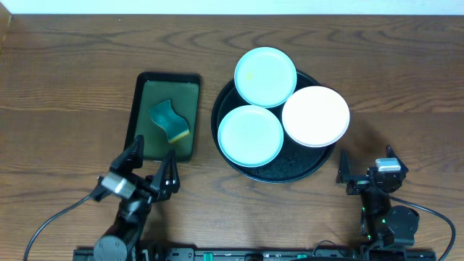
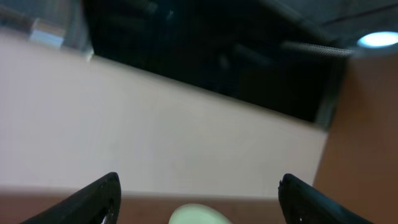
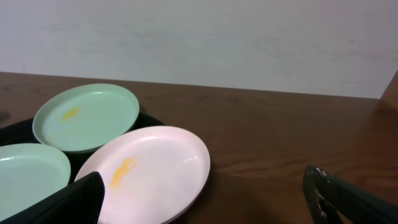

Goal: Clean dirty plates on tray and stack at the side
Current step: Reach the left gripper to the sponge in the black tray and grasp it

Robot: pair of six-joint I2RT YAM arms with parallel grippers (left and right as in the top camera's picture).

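Black tray (image 1: 279, 171) holds far mint plate (image 1: 265, 76) (12 o'clock) and white plate (image 1: 315, 116) (3), both yellow-smeared, and near mint plate (image 1: 250, 135) (7). Green tray (image 1: 161, 88) holds sponge (image 1: 170, 120). Left gripper (image 1: 154, 154), right gripper (image 1: 367, 161): jaws apart, empty.

Overhead: fixed high, facing straight down, the whole table (image 1: 72, 58) small in frame. Right wrist: low, near tabletop level, facing across it to a pale wall (image 3: 199, 37), close beside the black tray (image 3: 13, 132). Both views take in the white plate (image 1: 315, 116) and the smeared mint plate (image 1: 265, 76). Left wrist: pitched upward, blurred; overlap unclear.
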